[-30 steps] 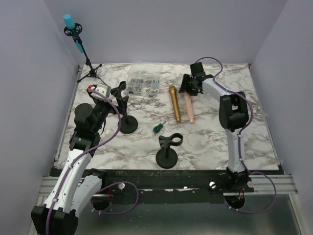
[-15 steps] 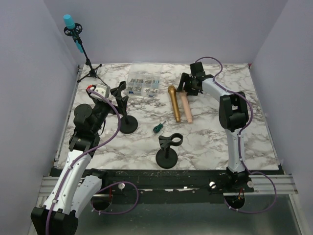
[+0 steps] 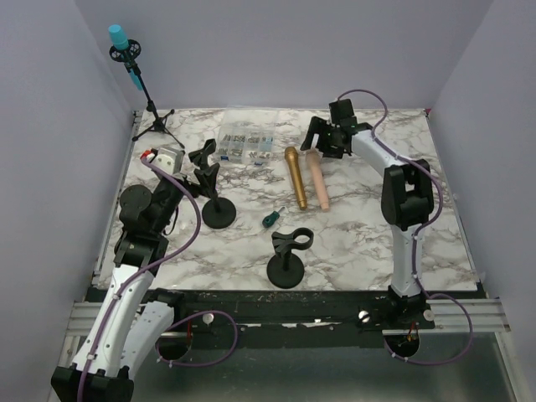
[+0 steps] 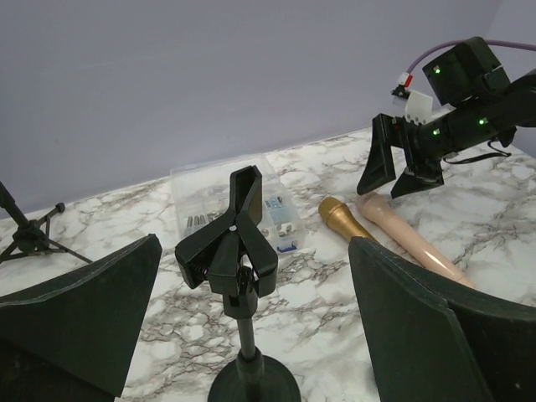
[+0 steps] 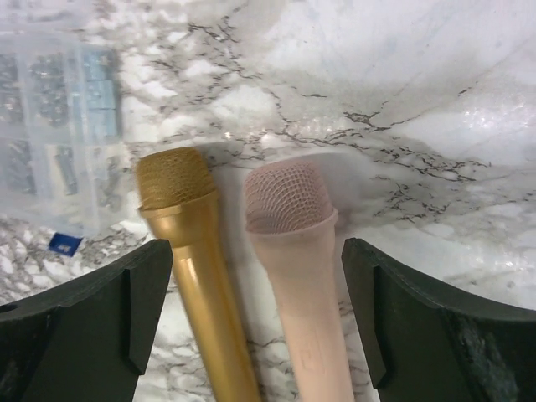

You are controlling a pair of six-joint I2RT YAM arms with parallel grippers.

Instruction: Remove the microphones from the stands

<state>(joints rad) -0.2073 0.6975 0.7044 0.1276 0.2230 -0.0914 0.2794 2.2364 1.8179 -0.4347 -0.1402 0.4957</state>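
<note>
Above pink microphone (image 5: 291, 213), right gripper (image 5: 258, 255) spread wide, empty; left gripper (image 4: 255, 247) likewise, facing stand (image 4: 235, 219).

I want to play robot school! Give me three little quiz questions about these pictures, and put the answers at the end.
1. True or false: the gold microphone and the pink microphone lie side by side on the table.
2. Which microphone sits in a stand? A) the gold one B) the pink one C) the blue microphone on the tripod stand
3. Fill in the gap: the right gripper, near the heads of the two lying microphones, has its jaws ____.

Key: 1 true; 2 C; 3 open.
</note>
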